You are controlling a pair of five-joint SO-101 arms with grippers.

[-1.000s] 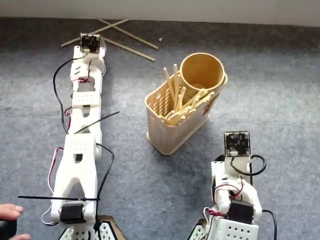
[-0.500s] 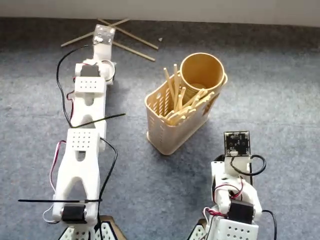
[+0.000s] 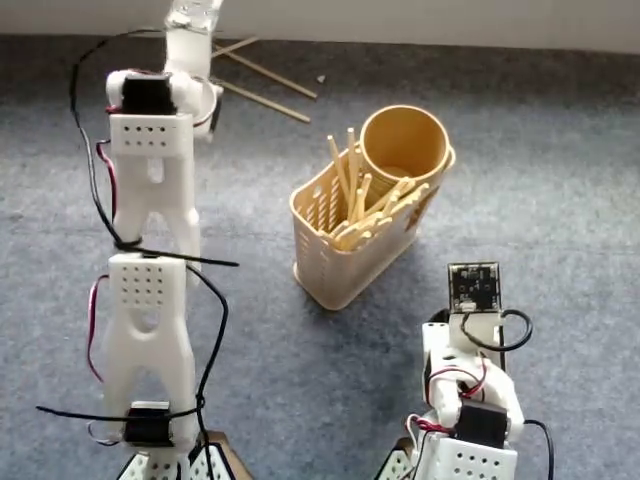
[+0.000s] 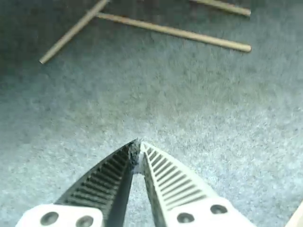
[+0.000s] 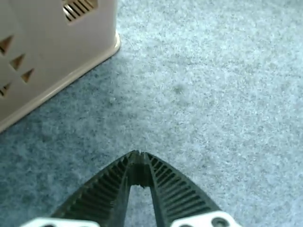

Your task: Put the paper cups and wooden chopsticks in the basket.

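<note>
The right tool [image 5: 138,160] sits nearest the front of the bench [image 3: 560,200]. Its two ribbed fingers are pressed together at the tips with nothing between them, pointing down at the bare grey covering, and its arm is folded low at the front right corner. A little farther in from those tips stands the basket [image 5: 52,52], cream plastic with slotted walls, one lower corner near the right tool but not touching it. In the high view the basket stands about mid-bench, turned at an angle, between the two arms. Inside it a paper cup [image 3: 402,128] stands upright with its mouth open, filling the far right end. A bundle of wooden chopsticks [image 3: 352,190] leans in the rest of the basket, some ends poking up past the rim and some resting against the cup's side. Farther off, the left arm is stretched out along the left side of the bench toward its back edge. The left tool [image 4: 138,152] is clenched as well, fingertips touching and empty, aimed at bare covering. Beyond its tips and apart from it, three loose chopsticks [image 4: 174,31] lie flat on the bench. Two of them appear to meet near one end, and the third lies farther back. In the high view these sticks lie by the back edge, well apart from the basket and partly hidden by the left arm.
</note>
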